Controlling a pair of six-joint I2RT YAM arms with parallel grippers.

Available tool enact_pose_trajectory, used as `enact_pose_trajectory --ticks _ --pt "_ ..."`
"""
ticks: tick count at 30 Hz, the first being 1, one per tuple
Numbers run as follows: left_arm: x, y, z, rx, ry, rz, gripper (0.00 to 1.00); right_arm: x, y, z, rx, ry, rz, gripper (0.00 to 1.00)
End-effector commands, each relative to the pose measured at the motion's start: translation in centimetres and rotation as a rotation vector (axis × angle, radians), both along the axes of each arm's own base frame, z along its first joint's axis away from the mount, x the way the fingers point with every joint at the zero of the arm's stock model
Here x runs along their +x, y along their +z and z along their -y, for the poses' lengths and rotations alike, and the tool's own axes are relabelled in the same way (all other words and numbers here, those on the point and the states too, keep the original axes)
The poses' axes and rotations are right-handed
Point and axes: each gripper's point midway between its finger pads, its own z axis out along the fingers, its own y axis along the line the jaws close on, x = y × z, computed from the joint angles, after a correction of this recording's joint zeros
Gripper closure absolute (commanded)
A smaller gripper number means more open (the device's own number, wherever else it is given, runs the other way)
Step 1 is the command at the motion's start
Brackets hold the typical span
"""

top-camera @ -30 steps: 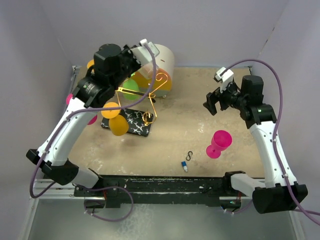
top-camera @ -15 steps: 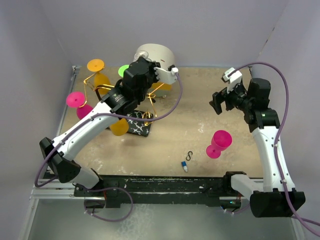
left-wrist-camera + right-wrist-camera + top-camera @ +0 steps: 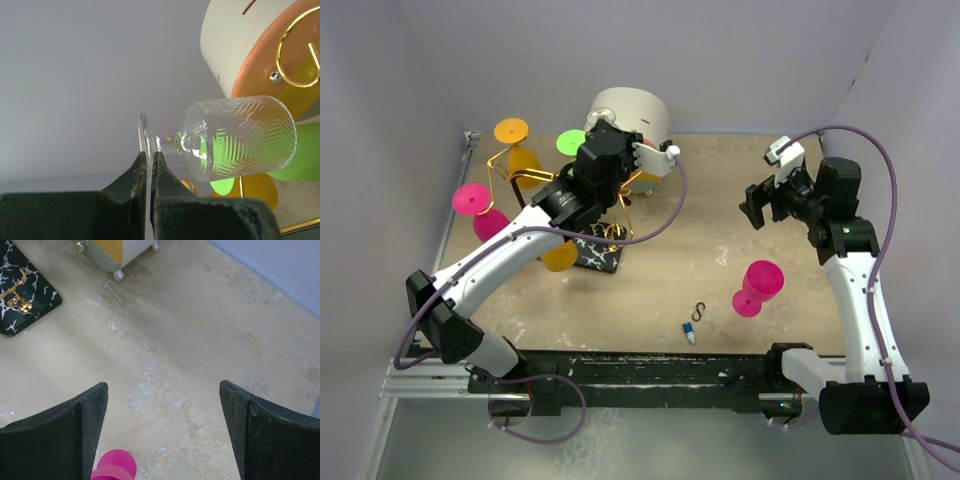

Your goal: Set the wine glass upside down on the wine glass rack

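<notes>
My left gripper (image 3: 150, 156) is shut on the thin foot of a clear wine glass (image 3: 235, 137) with a cut herringbone pattern. The glass is upside down in the air, its bowl pointing down. In the top view this gripper (image 3: 625, 172) is over the back of the wine glass rack (image 3: 582, 248), a gold wire stand on a black marbled base. Orange (image 3: 512, 130), pink (image 3: 470, 198) and green (image 3: 570, 141) glasses hang on the rack. My right gripper (image 3: 760, 205) is open and empty, above the table at the right.
A round cream drawer box (image 3: 632, 112) stands behind the rack and shows close in the left wrist view (image 3: 240, 40). A pink glass (image 3: 757, 287) stands on the table below my right gripper. A small S-hook (image 3: 699, 311) and a blue-white capsule (image 3: 689, 331) lie near the front.
My left arm has turned and come down a little, over the rack, carrying the clear glass. My right gripper has shifted slightly right.
</notes>
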Motion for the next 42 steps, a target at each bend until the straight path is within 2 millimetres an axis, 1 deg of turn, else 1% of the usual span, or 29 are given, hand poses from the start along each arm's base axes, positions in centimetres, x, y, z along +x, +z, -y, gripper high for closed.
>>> enact_pose_trajectory --ticks 1,8,13,24,27,32,42 --pt "-0.3 0.8 0.3 -0.006 0.006 0.027 1.00 0.3 0.8 -0.1 0.021 0.012 0.035 0.06" --pt "-0.2 -2.1 1.6 0.052 -0.036 -0.077 1.00 0.4 0.5 0.0 0.025 0.007 0.028 0.06" --pt "-0.8 -3.8 2.4 0.066 -0.093 -0.156 1.00 0.2 0.3 0.0 0.032 0.009 0.024 0.06" --pt "-1.7 -5.0 3.9 0.090 -0.200 -0.216 1.00 0.2 0.0 -0.1 0.040 0.017 0.015 0.06" --pt "-1.8 -5.0 4.3 0.089 -0.221 -0.219 1.00 0.2 0.0 0.0 0.042 0.017 0.015 0.06" --pt "-2.2 -4.9 5.7 0.082 -0.296 -0.221 1.00 0.3 -0.2 0.0 0.044 0.017 0.009 0.06" --pt "-1.7 -4.9 7.5 0.084 -0.363 -0.197 1.00 0.5 -0.6 0.2 0.046 0.014 -0.002 0.06"
